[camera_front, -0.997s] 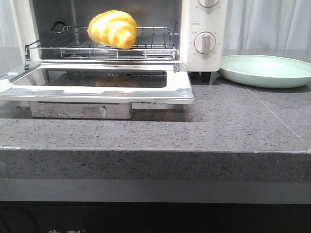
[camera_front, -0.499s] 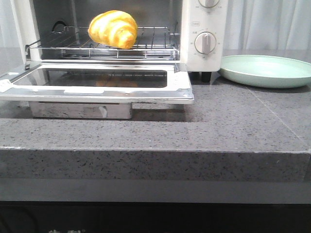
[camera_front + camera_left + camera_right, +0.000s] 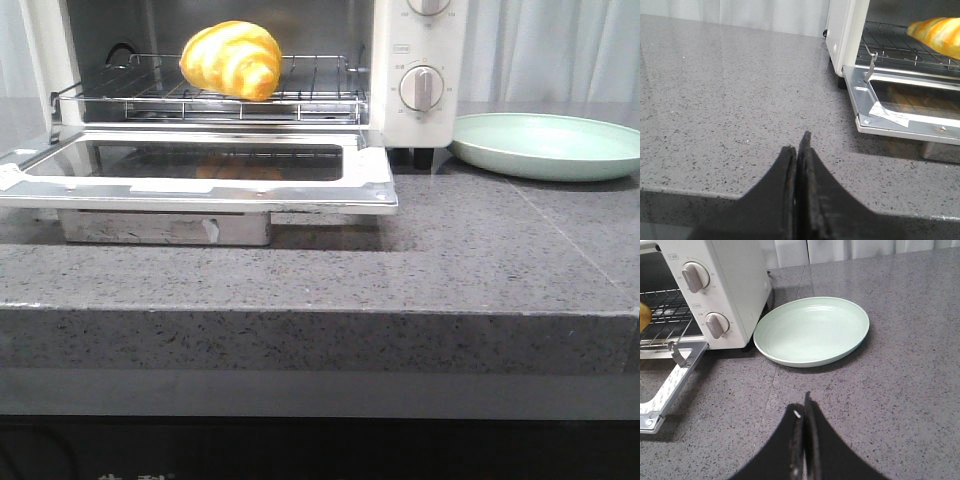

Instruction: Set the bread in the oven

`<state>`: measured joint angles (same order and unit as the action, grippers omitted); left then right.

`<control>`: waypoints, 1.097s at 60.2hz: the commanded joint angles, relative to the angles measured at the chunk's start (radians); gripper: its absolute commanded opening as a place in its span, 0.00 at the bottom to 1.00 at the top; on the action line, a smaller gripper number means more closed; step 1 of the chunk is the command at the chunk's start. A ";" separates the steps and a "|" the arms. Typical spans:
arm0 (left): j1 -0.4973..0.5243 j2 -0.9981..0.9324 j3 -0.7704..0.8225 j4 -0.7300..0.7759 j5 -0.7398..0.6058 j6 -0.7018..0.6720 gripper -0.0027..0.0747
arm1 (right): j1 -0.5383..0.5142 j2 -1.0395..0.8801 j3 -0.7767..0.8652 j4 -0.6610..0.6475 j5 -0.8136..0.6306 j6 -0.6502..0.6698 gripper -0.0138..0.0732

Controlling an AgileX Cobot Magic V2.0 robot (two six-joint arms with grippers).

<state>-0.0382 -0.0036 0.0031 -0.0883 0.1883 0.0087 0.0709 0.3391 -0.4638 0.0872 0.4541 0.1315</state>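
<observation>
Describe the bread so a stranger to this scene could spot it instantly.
Find the white oven with its glass door dropped open at the back left of the grey counter. Inside, on the wire rack, sits the bread. It is the only rounded, glossy golden-yellow thing with paler cream stripes; the pale green plate beside the oven is bare.

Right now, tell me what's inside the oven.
The bread sits on the wire rack inside the oven, door down. The cavity below the rack is hidden.
</observation>
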 commanded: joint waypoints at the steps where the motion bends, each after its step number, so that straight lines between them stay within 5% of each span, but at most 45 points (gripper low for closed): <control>1: 0.002 -0.018 0.008 -0.002 -0.082 0.000 0.01 | -0.006 0.007 -0.028 -0.007 -0.079 -0.009 0.14; 35: 0.002 -0.018 0.008 -0.002 -0.082 0.000 0.01 | -0.006 0.006 -0.016 -0.028 -0.098 -0.010 0.14; 49: 0.002 -0.018 0.008 -0.002 -0.082 0.000 0.01 | -0.006 -0.110 0.214 -0.054 -0.348 -0.100 0.14; 66: 0.002 -0.018 0.008 -0.002 -0.082 0.000 0.01 | -0.038 -0.371 0.458 -0.045 -0.314 -0.115 0.14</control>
<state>-0.0382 -0.0036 0.0031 -0.0883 0.1883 0.0087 0.0422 0.0026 -0.0203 0.0456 0.2153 0.0342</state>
